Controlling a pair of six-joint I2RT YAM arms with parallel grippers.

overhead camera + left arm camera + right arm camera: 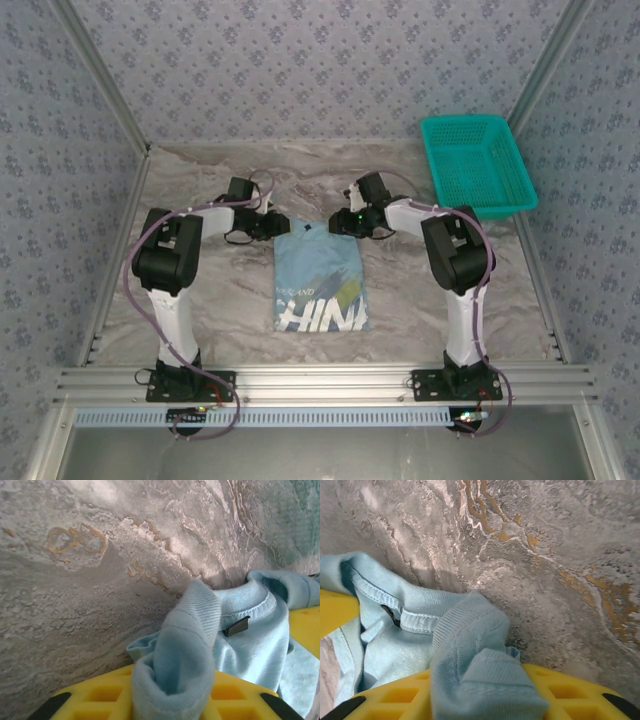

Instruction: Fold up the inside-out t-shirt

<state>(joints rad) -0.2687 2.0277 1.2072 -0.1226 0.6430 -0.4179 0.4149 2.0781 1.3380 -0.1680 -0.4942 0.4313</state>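
Marbled tabletop (pixel 220 290) under patterned walls (pixel 300 60), with the inside-out t-shirt (pixel 320 285) laid flat and both arms set at its collar end.

Over by the wall, a teal mesh basket (pixel 478 165) is parked well beyond the jaws of the right gripper (pixel 340 222), off to their outer side, and just its own mesh floor is seen inside. From above, the shirt is seen spread from between the two sets of jaws toward their near side, white lettering (pixel 322 318) at the hem end, with the left gripper (pixel 262 224) at the other collar corner. What's missed from above gets shown by the wrist views: ribbed light-blue fabric is bunched between the yellow fingers (pixel 95 695) on each side, and a small dark tag (pixel 236 626) lies just past the jaws. Both pairs of jaws are seen partway closed around cloth; whether it's actually pinched can't be told.
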